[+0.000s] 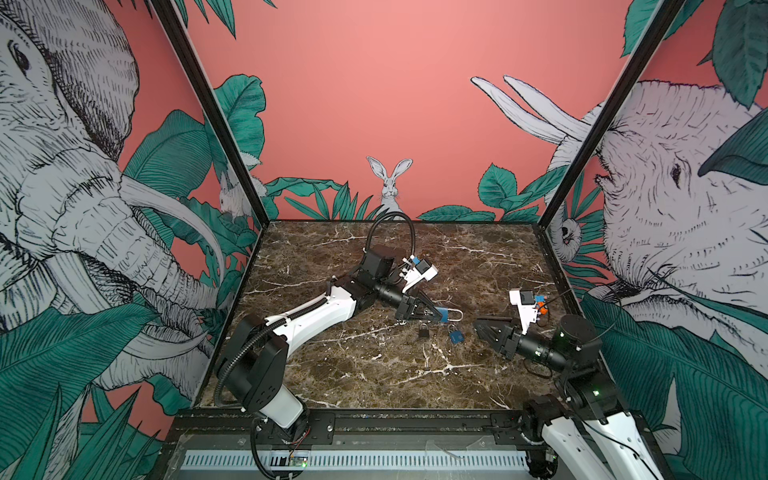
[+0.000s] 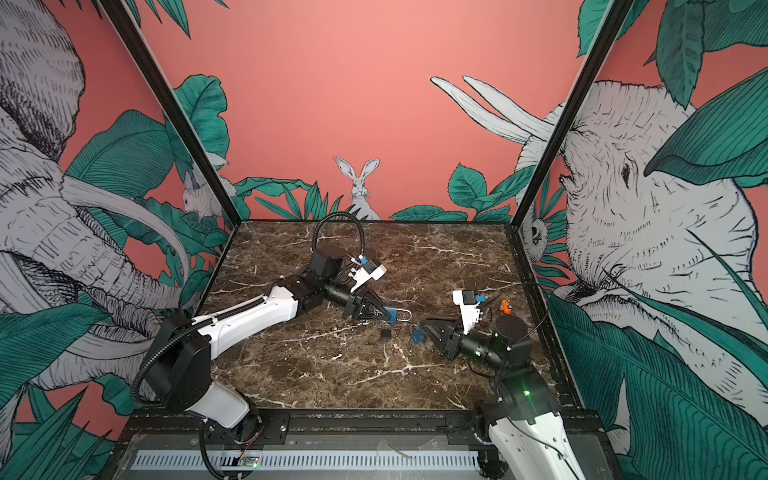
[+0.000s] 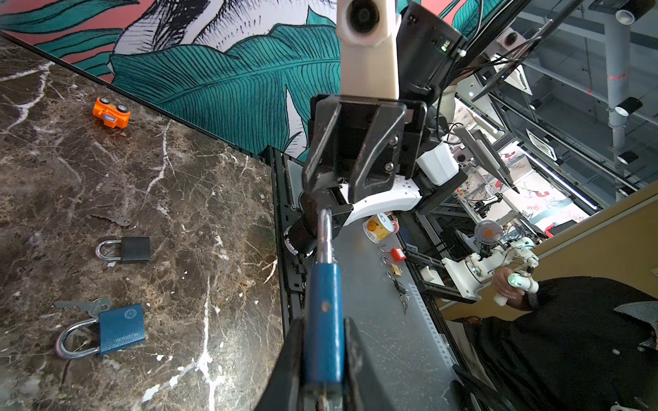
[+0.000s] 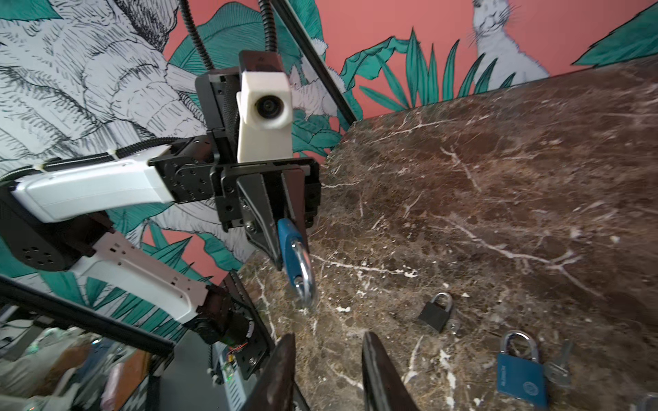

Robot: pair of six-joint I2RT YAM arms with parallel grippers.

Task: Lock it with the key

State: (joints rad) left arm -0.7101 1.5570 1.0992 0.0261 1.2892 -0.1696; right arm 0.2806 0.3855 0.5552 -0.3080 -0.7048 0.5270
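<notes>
Held blue padlock (image 3: pixel 322 284): flanks masked by left gripper (image 3: pixel 322 327) fingers; keyhole end cut off at frame edge.
Loose blue padlock (image 1: pixel 456 336), 8 o'clock of right gripper (image 1: pixel 477 326): key (image 3: pixel 80 305) indistinct in both top views.
Orange toy car (image 1: pixel 541 309), 3 o'clock: partly behind camera mount (image 1: pixel 523 311) in a top view.

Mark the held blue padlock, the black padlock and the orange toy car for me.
held blue padlock (image 3: pixel 322 331), left wrist view, middle of its blue body.
black padlock (image 3: pixel 135 249), left wrist view, its black body.
orange toy car (image 3: pixel 111 113), left wrist view, its orange body.
</notes>
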